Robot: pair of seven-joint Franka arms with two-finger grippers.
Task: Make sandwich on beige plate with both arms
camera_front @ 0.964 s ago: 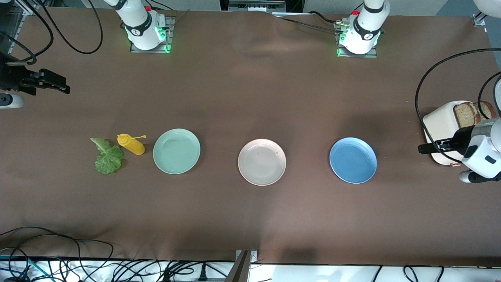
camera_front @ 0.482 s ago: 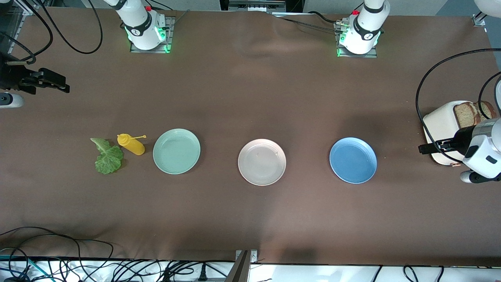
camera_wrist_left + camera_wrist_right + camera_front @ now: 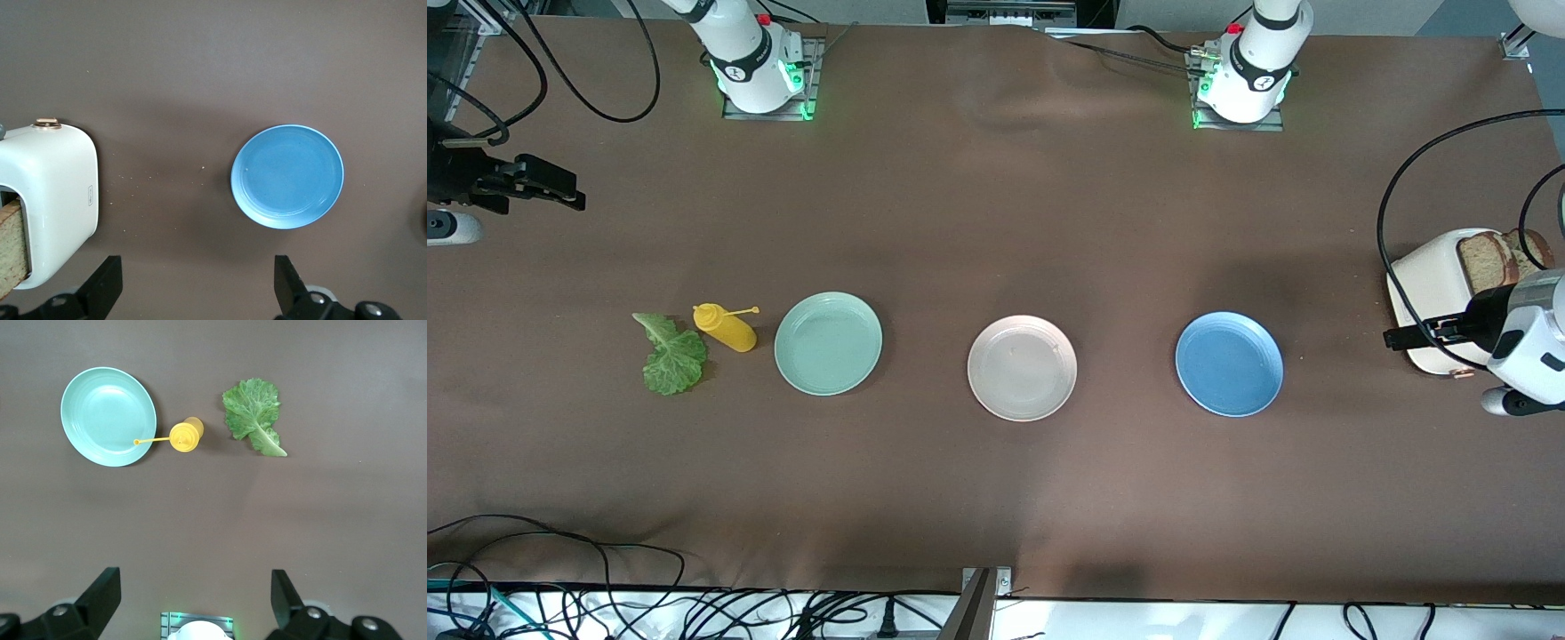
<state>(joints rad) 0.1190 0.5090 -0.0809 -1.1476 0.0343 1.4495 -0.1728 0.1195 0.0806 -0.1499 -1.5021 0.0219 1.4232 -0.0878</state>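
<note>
Pale beige plate point(image 3: 1022, 367), round, shallow, raised rim, bare.

- Beige plate point(image 3: 1022, 367): bare, with open table all round it; mint plate point(image 3: 828, 342) and blue plate point(image 3: 1229, 363) stand well apart on either side.
- Lettuce leaf point(image 3: 671, 356): yellow squeeze bottle point(image 3: 727, 327) just beside it, between leaf and mint plate.
- Bread slices point(image 3: 1495, 256) stand in white toaster point(image 3: 1432, 284); left gripper point(image 3: 1405, 337), fingers spread, hangs over the toaster.
</note>
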